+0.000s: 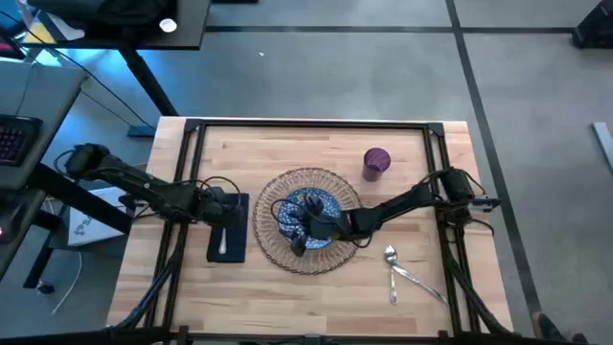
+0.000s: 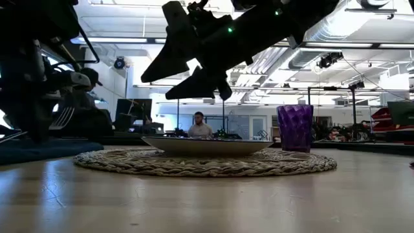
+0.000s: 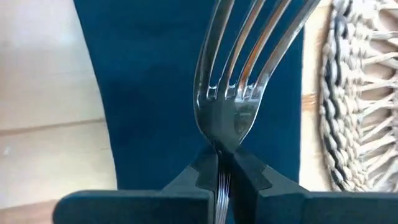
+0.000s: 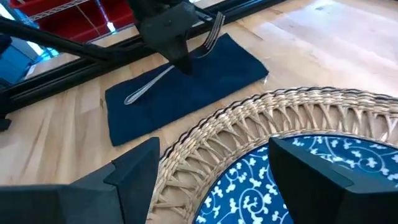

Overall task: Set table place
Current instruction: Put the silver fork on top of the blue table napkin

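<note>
the fork [image 3: 239, 93] lies on the navy napkin [image 4: 186, 93] just left of the wicker mat [image 1: 273, 240], the left hand [image 3: 225, 177] pinched on its neck, probably to square it. the right hand [image 4: 208, 174] hovers spread over the plate [image 4: 292, 186]. spoon and knife [image 1: 402, 273] wait on the desk [image 1: 316, 307] (their overlap is unclear); the cup [image 1: 375, 161] stands beyond.

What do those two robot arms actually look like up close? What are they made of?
Both arms are dark, slim and jointed, with black cables looping along them. The left gripper and right gripper each end in two blocky, wedge-shaped matte black jaws. In the low view a small green light glows on the right arm.
</note>
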### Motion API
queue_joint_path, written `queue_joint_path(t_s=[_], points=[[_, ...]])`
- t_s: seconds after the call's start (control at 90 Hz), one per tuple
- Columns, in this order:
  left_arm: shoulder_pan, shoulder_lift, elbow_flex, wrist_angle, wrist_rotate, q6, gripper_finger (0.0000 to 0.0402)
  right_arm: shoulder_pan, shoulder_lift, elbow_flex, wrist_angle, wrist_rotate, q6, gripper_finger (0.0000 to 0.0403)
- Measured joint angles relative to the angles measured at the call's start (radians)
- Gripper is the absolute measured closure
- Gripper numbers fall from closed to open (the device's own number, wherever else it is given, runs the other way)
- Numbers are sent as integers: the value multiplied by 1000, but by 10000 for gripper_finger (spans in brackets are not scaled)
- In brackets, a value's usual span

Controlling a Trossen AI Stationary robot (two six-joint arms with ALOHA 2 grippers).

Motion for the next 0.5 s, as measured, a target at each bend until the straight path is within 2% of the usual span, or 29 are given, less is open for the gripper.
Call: queue_joint_path(t_s=[0.5], points=[[0, 8, 0, -2, -5, 28, 364, 0, 0, 0, -1, -1, -6, 136]])
